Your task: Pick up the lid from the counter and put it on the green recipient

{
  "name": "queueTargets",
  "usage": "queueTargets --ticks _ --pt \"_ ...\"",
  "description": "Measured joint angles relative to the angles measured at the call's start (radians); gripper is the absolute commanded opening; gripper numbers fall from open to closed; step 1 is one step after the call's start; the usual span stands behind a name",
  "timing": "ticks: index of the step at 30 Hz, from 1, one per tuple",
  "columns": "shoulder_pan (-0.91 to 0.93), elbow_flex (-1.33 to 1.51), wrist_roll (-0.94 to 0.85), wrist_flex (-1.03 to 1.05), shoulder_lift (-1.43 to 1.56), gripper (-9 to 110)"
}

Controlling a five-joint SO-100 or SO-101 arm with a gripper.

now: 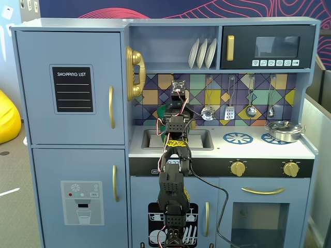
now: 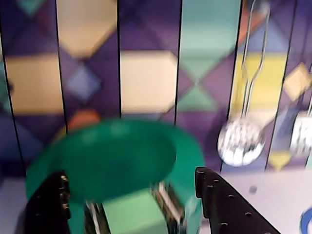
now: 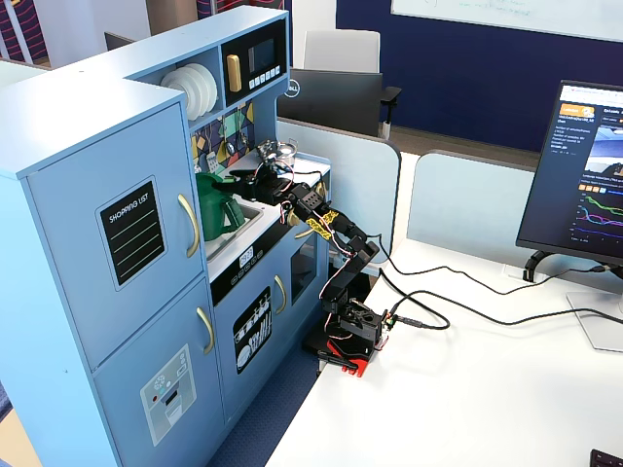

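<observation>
The green recipient (image 3: 216,210) stands in the back of the sink. In the wrist view it (image 2: 190,156) is blurred; its light green strap handle (image 2: 134,214) faces me. Its top shows as a darker green round (image 2: 117,161); the blur hides whether that is the lid or the open mouth. I see no separate lid on the counter in either fixed view. My gripper (image 2: 129,173) is open, one black finger (image 2: 48,204) to each side of the recipient's upper part, holding nothing. In a fixed view my gripper (image 3: 237,178) is level with its top.
A silver pot (image 1: 283,130) sits on the right burner print. Metal utensils (image 1: 230,111) hang on the tiled back wall; a skimmer (image 2: 241,141) shows to the right in the wrist view. The sink (image 1: 152,138) lies under my arm. A shelf runs above.
</observation>
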Motion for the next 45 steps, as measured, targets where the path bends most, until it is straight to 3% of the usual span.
queueTargets --ticks 8,16,23,29,38,45 --pt "-0.031 0.002 -0.008 0.342 0.299 26" --pt "-0.028 0.491 -0.014 0.739 0.784 8" --pt "-0.026 1.068 0.037 0.811 0.999 0" --pt "-0.049 1.399 0.178 0.687 0.982 0" --pt "-0.117 1.457 0.225 0.894 1.026 1" --pt "-0.077 1.462 0.156 0.919 1.075 2"
